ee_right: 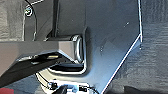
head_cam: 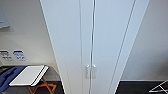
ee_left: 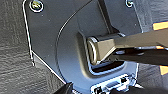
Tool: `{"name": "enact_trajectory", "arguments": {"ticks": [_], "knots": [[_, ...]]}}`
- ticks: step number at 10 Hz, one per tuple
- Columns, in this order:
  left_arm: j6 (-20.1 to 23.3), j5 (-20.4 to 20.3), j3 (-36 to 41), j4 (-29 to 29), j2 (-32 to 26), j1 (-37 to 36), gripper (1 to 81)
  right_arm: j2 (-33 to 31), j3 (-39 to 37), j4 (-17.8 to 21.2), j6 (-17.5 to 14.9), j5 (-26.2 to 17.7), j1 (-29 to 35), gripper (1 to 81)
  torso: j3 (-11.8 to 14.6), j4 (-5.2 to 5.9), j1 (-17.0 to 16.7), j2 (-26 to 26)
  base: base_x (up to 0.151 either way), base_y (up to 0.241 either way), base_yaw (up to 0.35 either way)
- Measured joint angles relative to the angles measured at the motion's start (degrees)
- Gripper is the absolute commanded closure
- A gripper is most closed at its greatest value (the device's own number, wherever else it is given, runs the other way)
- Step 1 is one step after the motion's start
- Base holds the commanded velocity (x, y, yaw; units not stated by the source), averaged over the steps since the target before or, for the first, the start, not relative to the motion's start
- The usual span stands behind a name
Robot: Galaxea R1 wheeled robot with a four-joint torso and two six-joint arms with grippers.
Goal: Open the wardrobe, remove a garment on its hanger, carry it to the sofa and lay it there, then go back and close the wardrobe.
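The wardrobe [head_cam: 95, 37] stands straight ahead, doors shut, its two handles [head_cam: 90, 71] side by side at the middle. Left of it, low down, a folding stand [head_cam: 41, 86] holds a flat board [head_cam: 28, 75], with cloth [head_cam: 8, 76] further left.

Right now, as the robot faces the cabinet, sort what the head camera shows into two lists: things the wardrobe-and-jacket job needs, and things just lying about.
Belongs to the job:
- wardrobe, doors shut
- its pair of white handles

Just lying about:
- white folding table on orange legs
- blue cloth beside it
- wall sockets
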Motion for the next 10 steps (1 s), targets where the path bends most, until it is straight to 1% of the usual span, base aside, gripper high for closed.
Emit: {"name": "enact_trajectory", "arguments": {"ticks": [3, 5, 8, 10], "knots": [[-0.1, 0.0, 0.1, 0.0, 0.0, -0.1, 1.0, 0.7, -0.5, 0.0, 0.1, -0.5, 0.3, 1.0, 0.0, 0.00, 0.0, 0.0, 0.000, 0.000, 0.000], [-0.1, 0.0, 1.4, 0.0, -0.7, -0.2, 1.0, 0.0, 1.1, 0.0, 0.1, -0.7, 0.3, 1.0, 0.0, 0.00, 0.0, 0.0, 0.000, 0.000, 0.000], [-0.3, 0.0, 9.0, 0.0, -4.9, -0.2, 1.0, -4.0, 7.6, 0.1, 0.2, -0.7, 0.4, 1.0, 0.0, 0.00, 0.0, 0.0, 0.000, 0.000, 0.000], [-0.5, 0.1, 13.9, 0.0, -9.0, -1.0, 1.0, -8.3, 13.3, 0.1, 0.4, -0.7, 1.6, 1.0, 0.0, 0.00, 0.0, 0.0, 0.000, 0.000, 0.000]]}}
